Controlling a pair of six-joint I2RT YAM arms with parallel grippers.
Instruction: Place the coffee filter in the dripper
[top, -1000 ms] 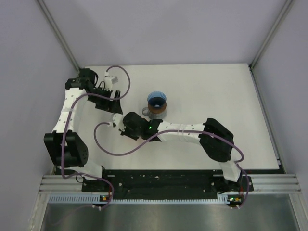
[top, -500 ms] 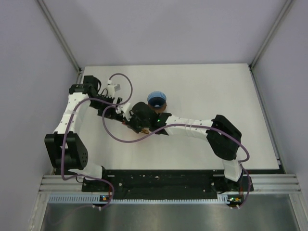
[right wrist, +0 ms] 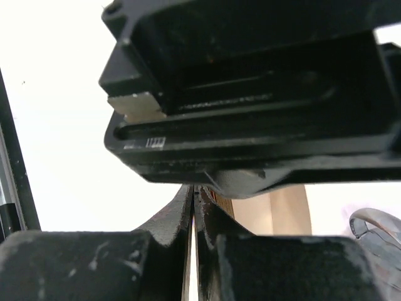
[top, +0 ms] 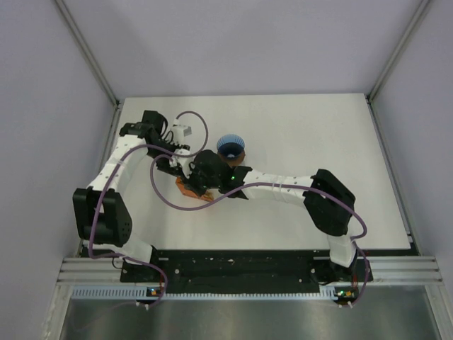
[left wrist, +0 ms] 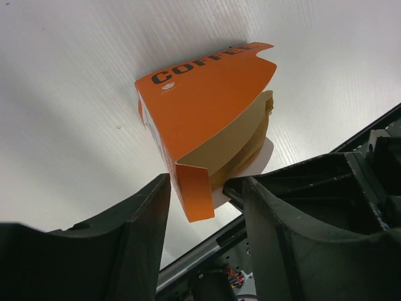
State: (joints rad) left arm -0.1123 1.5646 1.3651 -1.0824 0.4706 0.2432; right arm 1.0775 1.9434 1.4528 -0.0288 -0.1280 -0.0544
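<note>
Both grippers are crowding the orange pack (top: pixel 187 190). Left gripper (left wrist: pixel 202 188) is holding its fingers (left wrist: pixel 125 238) apart, and the pack's near corner flap is sitting between them. A sliver of table (left wrist: pixel 62 94) is showing beside one finger, so whether they are pressing the flap I cannot tell. Tan filters (left wrist: pixel 235 144) are lying stacked inside the pack's open mouth, just beyond those fingertips. Right gripper (right wrist: pixel 193 213) is pressing its fingers (right wrist: pixel 163 229) together with only a hairline between them; whether any paper is caught there I cannot tell. Dripper (top: pixel 230 146) is sitting on the mug (top: pixel 238 157) — behind the right gripper's body, to the back right of the pack, and apart from the filters.
</note>
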